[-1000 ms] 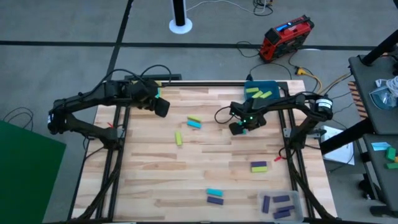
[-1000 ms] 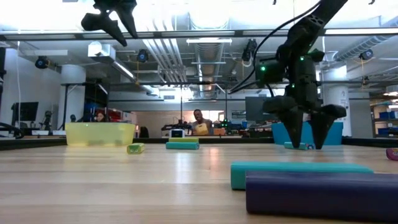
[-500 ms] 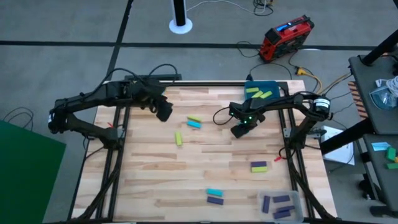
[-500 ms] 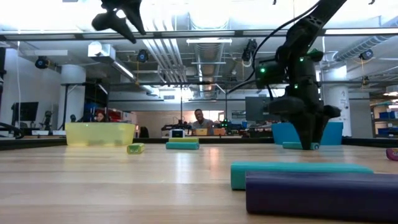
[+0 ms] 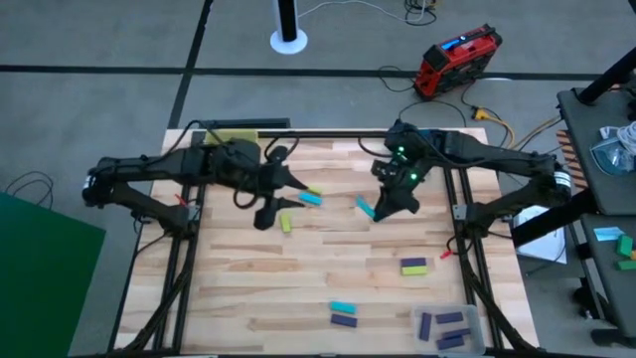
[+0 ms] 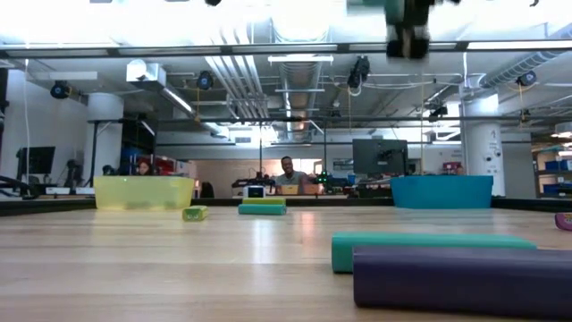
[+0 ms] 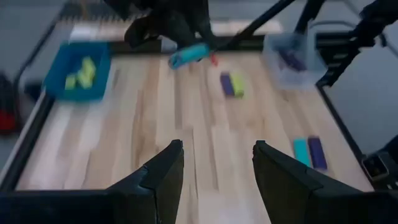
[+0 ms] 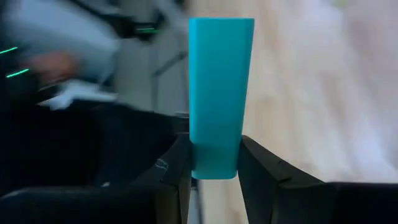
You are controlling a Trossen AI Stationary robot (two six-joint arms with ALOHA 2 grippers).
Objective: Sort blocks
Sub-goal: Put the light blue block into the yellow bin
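Wooden tabletop (image 5: 248, 278), workshop floor around. Cyan block (image 8: 219, 93) clamped between right gripper (image 5: 376, 211) fingers, lifted above tabletop middle, toward right edge. Other blocks: cyan and yellow-green pair (image 5: 310, 195) near centre, yellow-green one (image 5: 285, 222) beside left gripper (image 5: 260, 217), cyan and purple pair (image 5: 343, 313) near front edge. Left gripper jaws parted, holding nothing, over tabletop left of centre. Clear tray (image 5: 449, 328) with purple blocks at front right corner.
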